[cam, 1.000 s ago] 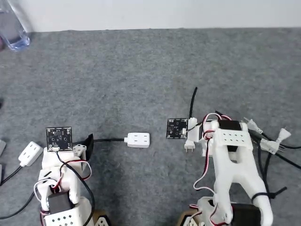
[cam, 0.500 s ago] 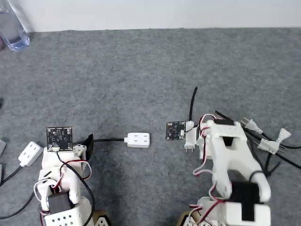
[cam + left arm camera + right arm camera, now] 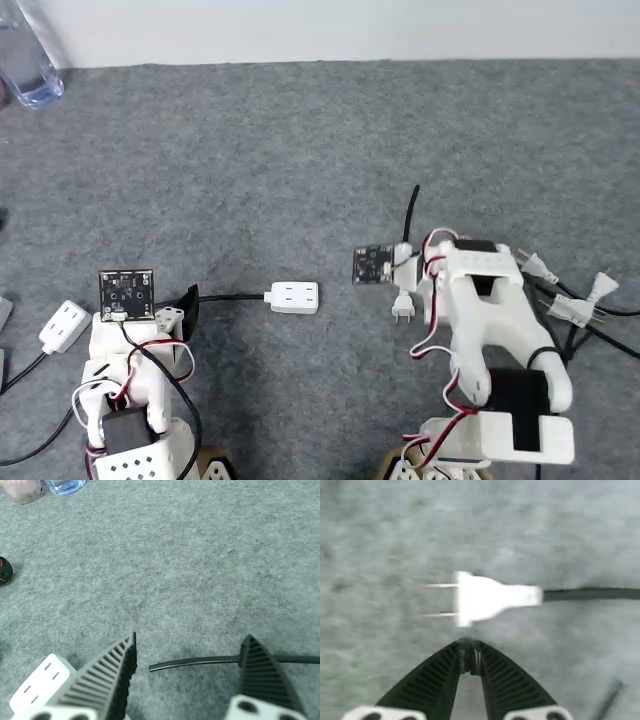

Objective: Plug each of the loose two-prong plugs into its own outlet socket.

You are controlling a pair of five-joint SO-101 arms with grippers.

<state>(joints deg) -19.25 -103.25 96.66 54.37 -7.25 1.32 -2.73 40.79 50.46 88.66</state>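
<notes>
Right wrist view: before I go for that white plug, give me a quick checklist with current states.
1. Right hand open for the grasp: not ok, shut.
2. Plug loose and unheld: ok.
3. Plug ahead of the right hand: ok, just past its tips, lying crosswise.
4. Outlet socket unoccupied: ok.
5. Left hand away from that socket: ok, open over the black cable.

Outlet (image 3: pixel 293 297): on the counter (image 3: pixel 300 150), lower centre of the frame; its cord (image 3: pixel 230 296) runs left to the left arm (image 3: pixel 125 400).
Second outlet (image 3: pixel 62 325): lower left edge, left of that arm.
Plug (image 3: pixel 402 306): right of the outlet, just left of the right arm (image 3: pixel 490 320).
Two plugs (image 3: pixel 537 266): right edge, beyond that arm.
Bottle (image 3: pixel 25 60): upper left corner.
</notes>
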